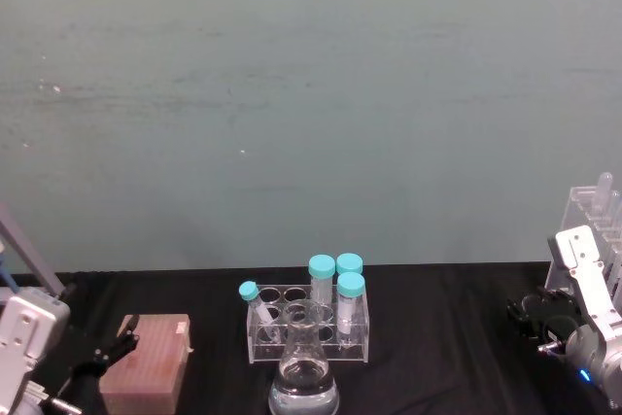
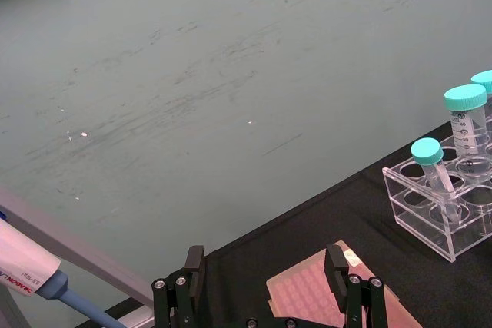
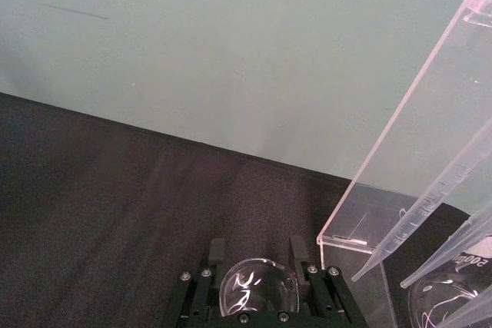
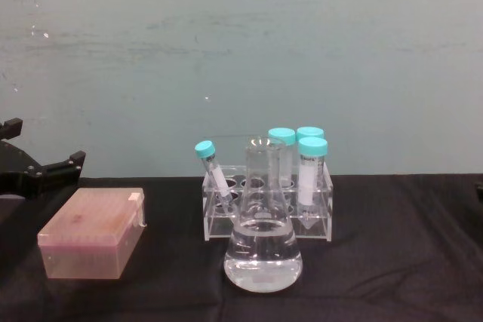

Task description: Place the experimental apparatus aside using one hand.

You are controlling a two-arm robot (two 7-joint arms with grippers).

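Right edge of the desk: the black two-finger right gripper (image 3: 257, 245) has a finger against each side of a small round clear glass beaker (image 3: 257, 289). From the wrist view it looks clamped on it. I can't tell if the beaker's base touches the black-clothed desk (image 1: 437, 337).

The tall clear acrylic rack (image 3: 415, 151) of long glass test tubes (image 3: 415, 211) stands just beside this gripper, toward the right edge. The tubes slant steeply, tips down at the rack's foot. My guess is the beaker gets set down next to it.

Relation that matters: the clear conical flask of clear liquid (image 1: 304, 381) stands upright at mid front edge, well apart from the right gripper and off to its left. Its neck is vertical, so a level reach across looks right. The low clear rack of teal-capped tubes (image 4: 317, 220) sits just behind the flask, so there is a risk of knocking it.

The black left gripper (image 2: 265, 266), fingers apart, hangs idle over the pinkish translucent box (image 1: 146, 376) near the front-left corner.
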